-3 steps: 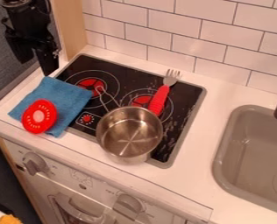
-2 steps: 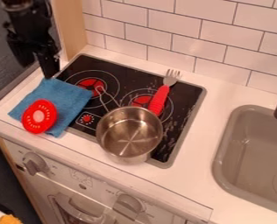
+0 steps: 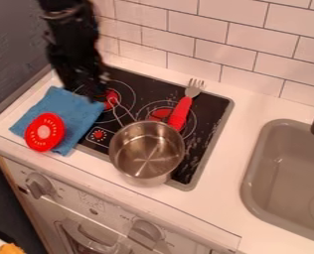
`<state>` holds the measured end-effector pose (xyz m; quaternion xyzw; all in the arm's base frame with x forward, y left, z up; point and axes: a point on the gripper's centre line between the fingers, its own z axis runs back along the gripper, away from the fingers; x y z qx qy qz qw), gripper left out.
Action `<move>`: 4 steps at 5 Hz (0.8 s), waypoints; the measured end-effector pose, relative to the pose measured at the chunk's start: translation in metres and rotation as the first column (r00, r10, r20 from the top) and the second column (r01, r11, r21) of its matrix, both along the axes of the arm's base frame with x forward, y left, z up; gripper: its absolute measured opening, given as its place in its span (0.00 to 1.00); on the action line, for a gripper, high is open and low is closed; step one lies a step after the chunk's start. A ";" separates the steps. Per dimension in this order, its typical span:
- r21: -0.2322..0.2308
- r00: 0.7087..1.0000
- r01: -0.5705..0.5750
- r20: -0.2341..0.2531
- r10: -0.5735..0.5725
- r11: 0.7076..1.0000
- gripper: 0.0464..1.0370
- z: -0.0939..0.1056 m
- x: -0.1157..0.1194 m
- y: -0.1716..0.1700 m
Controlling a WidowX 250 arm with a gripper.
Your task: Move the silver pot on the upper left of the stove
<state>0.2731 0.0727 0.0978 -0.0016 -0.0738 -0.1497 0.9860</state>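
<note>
– The claw (image 3: 88, 90) hangs over the upper left of the black glass stove (image 3: 206, 114), close to the looped end of the pot's handle. Is it spread?

– It's blurred, but it is spread. I can't see it pinching anything. Where do you place the pot?

– The round, silver metal pot (image 3: 146, 154) stands upright at the front of the stove, jutting over the border towards the white tabletop (image 3: 209, 203). Its thin wire handle (image 3: 125, 109) points to the upper left burner.

– So how will it handle?

– It looks empty and thin-walled, so I'd guess light for its size. Stiff, too: a firm squeeze shouldn't dent it. But the metal is smooth and may slip.

– Would you take the handle, then?

– Not by its far end. The weight sits in the bowl, so the pot would probably droop or twist around the wire. I'd pinch the rim where the handle joins, one side of the claw inside the wall, one outside.

– And the silver fork with the red handle (image 3: 180, 115)?

– Its handle runs right up behind the rim, perhaps touching it. A sideways drag could sweep it along, so a small, level lift seems wiser. Nothing here looks fragile except perhaps the glass, so set it down gently.
</note>
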 end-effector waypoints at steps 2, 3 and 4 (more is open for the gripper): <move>0.029 0.973 0.231 -0.022 -0.230 0.973 0.96 -0.016 -0.029 -0.100; 0.044 0.972 0.229 -0.054 -0.227 0.972 0.96 -0.051 -0.032 -0.137; 0.072 0.975 0.217 -0.071 -0.212 0.974 0.96 -0.073 -0.030 -0.144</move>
